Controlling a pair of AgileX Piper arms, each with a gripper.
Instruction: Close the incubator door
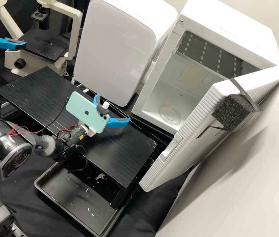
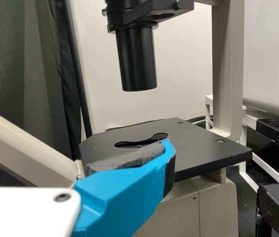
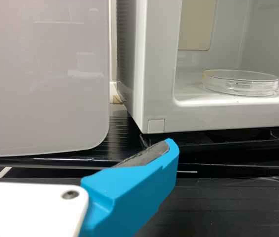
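1. Left gripper: released, fingers apart, beside microscope.
2. Right gripper: released, fingers apart, above rack.
3. Incubator: dish inside.
4. Door: swung open, right of incubator; foam block attached.

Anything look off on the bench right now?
Yes: pale flecks and a larger pale patch mark the black tray, like debris or wear; can't tell which. Also, a foam block sits on the door's outer side, possibly deliberate.

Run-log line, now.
white ribbed incubator door: open | clear round dish: inside | right blue-fingered gripper: open | left gripper: open, near beige microscope
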